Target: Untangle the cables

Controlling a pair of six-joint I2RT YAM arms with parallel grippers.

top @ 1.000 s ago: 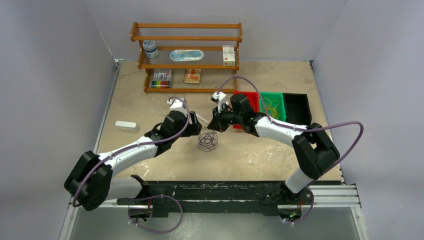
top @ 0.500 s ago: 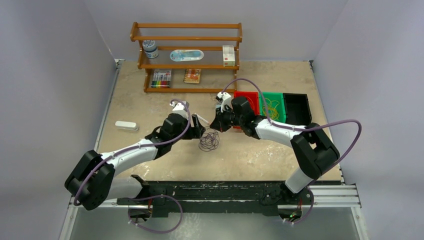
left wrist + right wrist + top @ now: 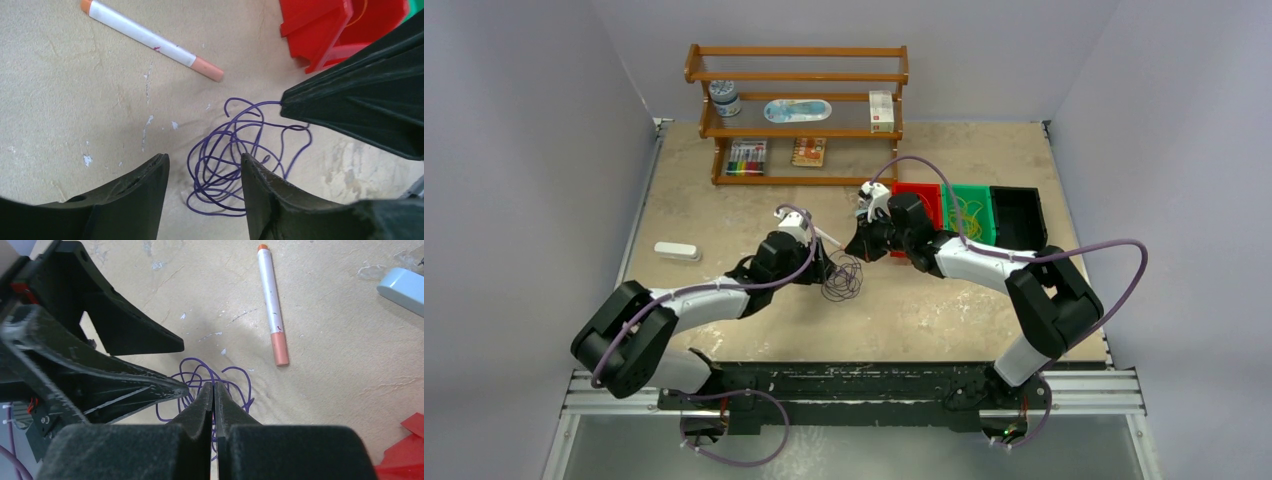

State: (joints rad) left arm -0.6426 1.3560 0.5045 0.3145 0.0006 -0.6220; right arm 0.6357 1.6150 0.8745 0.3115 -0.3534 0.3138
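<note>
Grey walls [image 3: 544,150] close in a mottled tan table [image 3: 724,190] scuffed with white flecks. On it we see the cable tangle [image 3: 842,277] [image 3: 235,155] [image 3: 200,371], loose purple loops lying flat. It sits in and just beyond the gap of the left claw [image 3: 822,268] [image 3: 204,165], whose fingers stand apart with nothing pinched. From the right wrist camera, the near part of the tangle is hidden under the right claw [image 3: 856,248] [image 3: 210,385], whose fingers are pressed together. One strand runs right up to that claw's tip; we cannot tell whether it is pinched. We can make out only purple wire.

Beyond both claws lies a white pen [image 3: 150,37] [image 3: 272,305] with orange ends. A red bin [image 3: 919,195] [image 3: 320,30] sits behind the right claw, cut off in the left wrist camera, with a green bin [image 3: 969,210] and a black bin [image 3: 1016,215] beside it. Well left of the left claw lies a small white case [image 3: 677,251]. A wooden shelf [image 3: 796,115] stands at the far edge; its small items are hard to make out.
</note>
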